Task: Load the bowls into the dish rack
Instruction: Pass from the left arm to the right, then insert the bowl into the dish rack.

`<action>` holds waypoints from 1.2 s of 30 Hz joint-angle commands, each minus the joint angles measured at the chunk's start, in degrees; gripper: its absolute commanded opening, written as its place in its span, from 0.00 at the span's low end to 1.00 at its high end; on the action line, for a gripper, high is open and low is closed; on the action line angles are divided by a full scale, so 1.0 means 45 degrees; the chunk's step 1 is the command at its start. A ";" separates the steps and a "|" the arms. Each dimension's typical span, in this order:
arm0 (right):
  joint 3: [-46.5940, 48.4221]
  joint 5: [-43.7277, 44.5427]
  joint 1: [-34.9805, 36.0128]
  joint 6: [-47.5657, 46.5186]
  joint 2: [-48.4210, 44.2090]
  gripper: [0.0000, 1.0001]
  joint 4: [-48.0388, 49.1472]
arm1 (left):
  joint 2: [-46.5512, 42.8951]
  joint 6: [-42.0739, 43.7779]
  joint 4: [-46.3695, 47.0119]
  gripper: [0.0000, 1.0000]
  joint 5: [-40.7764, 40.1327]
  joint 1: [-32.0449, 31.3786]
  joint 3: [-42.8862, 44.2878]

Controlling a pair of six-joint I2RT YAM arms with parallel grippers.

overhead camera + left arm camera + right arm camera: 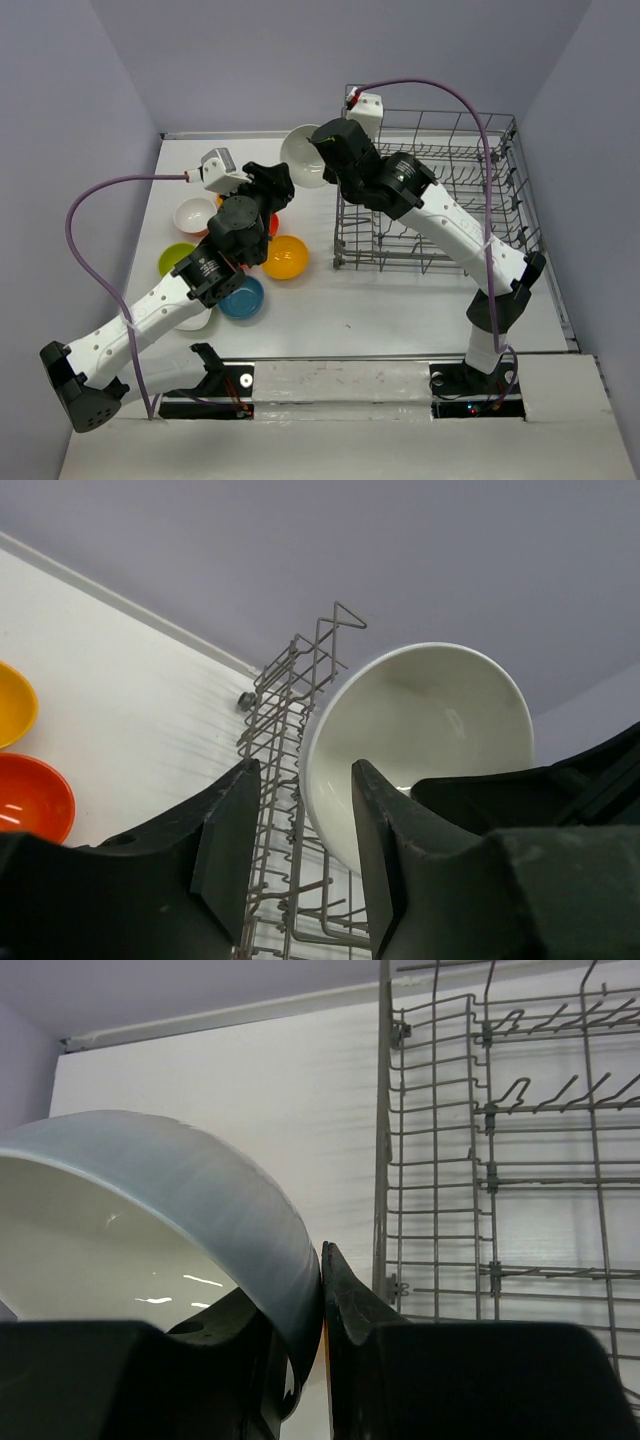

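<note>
Nearest me, the loose bowls sit on the white table (400,310). A glossy blue round bowl (241,298) and a lime green round bowl (175,258) lie close under the left arm, and an orange-yellow round bowl (285,257) is just beside it.

**Left gripper** (305,775): jaws parted and grasping nothing, but close to the raised bowl.

**Right gripper** (312,1300): clenched on the wall of the large glossy white round bowl (303,155), one finger inside and one outside. The bowl is held aloft and tilted, just outside the far-left corner of the grey wire dish rack (400,255). I see no bowls in the rack.

Risks noted:
- The hold is a thin pinch at the rim. On a glossy surface, the bowl may swivel or slip if it is swung quickly.
- The left fingers are near enough to clip the bowl as they back away.
- The rack's side wall is tall, so a low carry would strike the top wire.
- The left arm could nudge the bowls below it as it retreats.
</note>
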 commanded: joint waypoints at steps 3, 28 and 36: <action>0.0035 0.1748 -0.0099 -0.0684 -0.0895 0.01 0.0925 | -0.0145 0.0365 0.0915 0.52 -0.0052 -0.0066 0.0976; -0.6370 1.0948 -0.1659 -1.4649 -0.5426 0.01 1.1296 | -0.1492 0.1264 -0.2190 0.51 0.1218 -0.0066 0.2422; -0.7992 1.1592 -0.3690 -1.5918 -0.5564 0.01 1.1355 | -0.1881 0.1186 -0.2894 0.52 0.1686 -0.0066 0.1546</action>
